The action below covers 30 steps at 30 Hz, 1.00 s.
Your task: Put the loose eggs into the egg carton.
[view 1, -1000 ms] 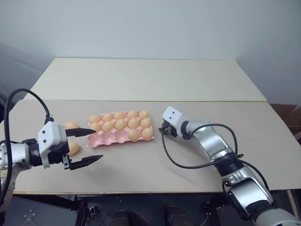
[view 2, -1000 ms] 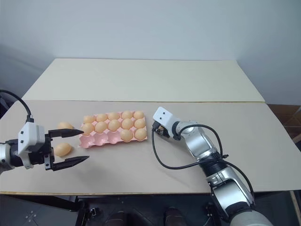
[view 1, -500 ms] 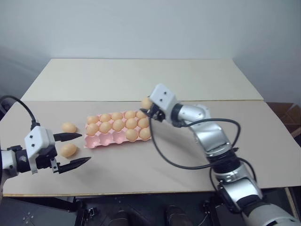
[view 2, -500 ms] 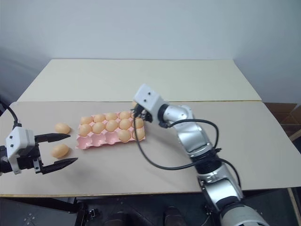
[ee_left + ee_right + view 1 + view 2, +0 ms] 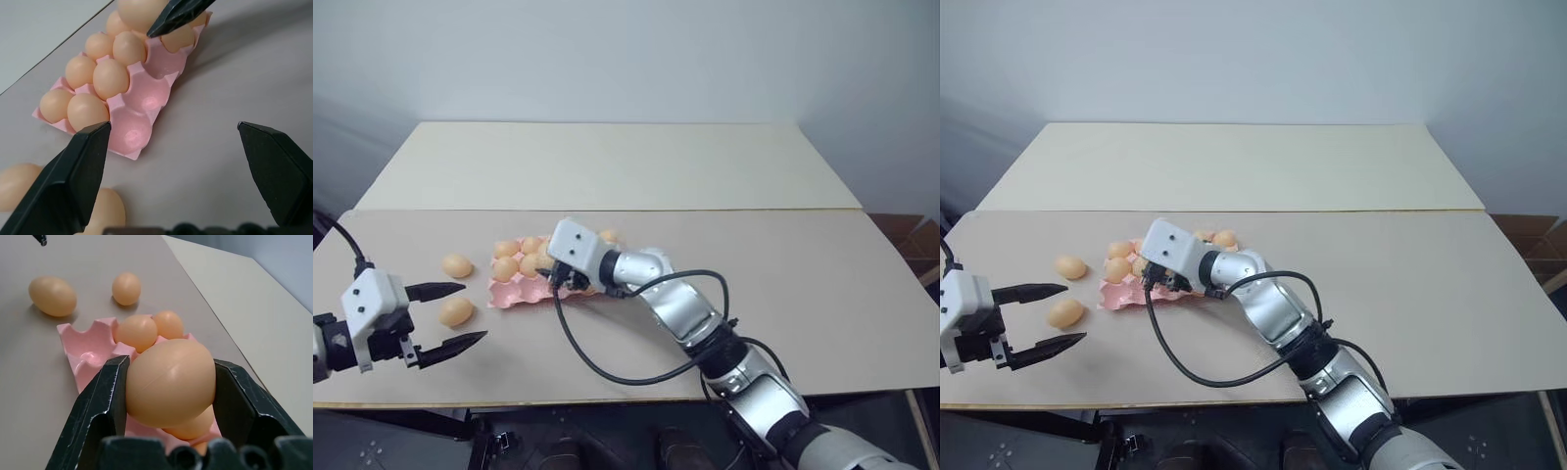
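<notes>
Near counter (image 5: 862, 294): grey-beige top, plain, runs the full width of the head views. Second counter (image 5: 607, 162) butts against its far edge, paler cream colour (a thin seam line between the two). Plain white wall (image 5: 626, 54) behind both. At far right, a bit of brown cardboard box (image 5: 915, 240) on the floor.

Pink egg carton (image 5: 509, 291) partly filled; two loose eggs (image 5: 457, 311) on tabletop just beside.
</notes>
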Tool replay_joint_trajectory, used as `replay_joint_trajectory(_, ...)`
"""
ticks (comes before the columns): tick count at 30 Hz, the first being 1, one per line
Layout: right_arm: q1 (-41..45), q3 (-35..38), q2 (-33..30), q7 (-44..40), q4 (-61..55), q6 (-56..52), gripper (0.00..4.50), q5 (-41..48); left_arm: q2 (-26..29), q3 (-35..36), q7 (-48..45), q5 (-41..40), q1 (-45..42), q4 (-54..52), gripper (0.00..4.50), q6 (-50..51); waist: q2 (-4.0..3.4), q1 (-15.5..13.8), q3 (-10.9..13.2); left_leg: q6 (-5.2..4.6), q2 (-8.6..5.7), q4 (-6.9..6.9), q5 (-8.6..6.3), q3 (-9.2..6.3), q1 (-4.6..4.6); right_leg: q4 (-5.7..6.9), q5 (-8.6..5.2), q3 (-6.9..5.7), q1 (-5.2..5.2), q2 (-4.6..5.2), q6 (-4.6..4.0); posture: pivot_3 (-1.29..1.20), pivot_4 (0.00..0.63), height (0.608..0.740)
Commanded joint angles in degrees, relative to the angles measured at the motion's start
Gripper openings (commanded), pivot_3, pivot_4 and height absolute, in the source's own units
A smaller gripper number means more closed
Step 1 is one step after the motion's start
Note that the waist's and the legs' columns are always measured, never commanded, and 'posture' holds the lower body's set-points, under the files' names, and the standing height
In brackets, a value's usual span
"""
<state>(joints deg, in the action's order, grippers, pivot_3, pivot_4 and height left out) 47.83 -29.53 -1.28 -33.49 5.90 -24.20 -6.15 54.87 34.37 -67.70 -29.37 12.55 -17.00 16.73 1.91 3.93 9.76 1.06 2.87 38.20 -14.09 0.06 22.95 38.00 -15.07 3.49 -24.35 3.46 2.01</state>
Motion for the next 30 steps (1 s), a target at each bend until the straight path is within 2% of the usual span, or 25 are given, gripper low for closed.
replay_joint_trajectory(1, 0.2, -1.2, 0.0, 0.5, 1.3, 5.5, 2.35, -2.1, 1.1, 1.8, 0.3, -0.6, -0.5, -1.1, 4.5, 0.3, 0.0, 0.0, 0.0, 0.0, 0.0, 0.0, 0.0, 0.0, 0.0, 0.0, 0.0, 0.0, 0.0, 0.0, 0.0, 0.0, 0.15, 0.74)
replay_joint_trajectory(6, -0.5, -2.5, -0.2, -0.4, 4.5, 10.5, 2.35, -3.6, 1.1, 1.1, 0.2, -0.5, -1.1, -1.0, 4.5, 1.0, 0.0, 0.0, 0.0, 0.0, 0.0, 0.0, 0.0, 0.0, 0.0, 0.0, 0.0, 0.0, 0.0, 0.0, 0.0, 0.0, 0.15, 0.74)
replay_joint_trajectory(9, -0.5, -2.9, -0.1, 0.0, 6.4, 12.8, 3.23, -4.7, 1.0, 0.6, 0.5, -0.3, -1.6, -0.8, 4.5, 0.9, 0.0, 0.0, 0.0, 0.01, 0.0, 0.0, 0.0, 0.0, 0.0, 0.01, 0.0, 0.0, 0.0, 0.0, 0.0, 0.0, 0.15, 0.74)
replay_joint_trajectory(12, -0.6, -2.3, 0.1, -0.1, 6.2, 13.3, 4.29, -4.8, 1.0, 0.6, 0.8, -0.6, -1.7, -1.1, 4.5, 2.0, 0.0, 0.1, 0.0, 0.01, 0.0, 0.0, 0.0, 0.0, -0.01, 0.01, 0.0, 0.0, 0.0, 0.0, 0.0, 0.0, 0.15, 0.74)
replay_joint_trajectory(13, -0.7, -2.1, 0.1, -0.1, 5.9, 13.3, 4.46, -4.8, 1.0, 0.6, 0.8, -0.7, -1.7, -1.2, 4.5, 2.1, 0.0, 0.1, 0.0, 0.01, 0.0, -0.01, 0.0, -0.01, -0.01, 0.0, 0.0, 0.0, 0.0, 0.0, 0.0, 0.0, 0.15, 0.74)
replay_joint_trajectory(23, -2.5, -1.2, -3.1, -3.1, -0.8, 10.9, 4.46, -4.7, 0.7, 0.2, 1.0, 0.1, -2.1, -1.1, 4.5, 1.3, 0.0, 0.0, 0.0, 0.01, 0.0, -0.03, 0.0, -0.01, 0.0, 0.0, 0.0, 0.0, -0.01, 0.0, -0.01, 0.0, 0.15, 0.74)
replay_joint_trajectory(30, -5.8, 6.6, -11.0, -12.1, -19.2, -2.7, 4.46, 4.7, 0.0, 1.7, 1.5, 0.3, -0.5, -2.4, 4.5, 1.1, 0.01, -0.2, 0.0, 0.01, 0.0, -0.03, 0.0, -0.02, -0.01, -0.01, 0.0, 0.0, 0.02, 0.01, 0.0, 0.0, 0.15, 0.74)
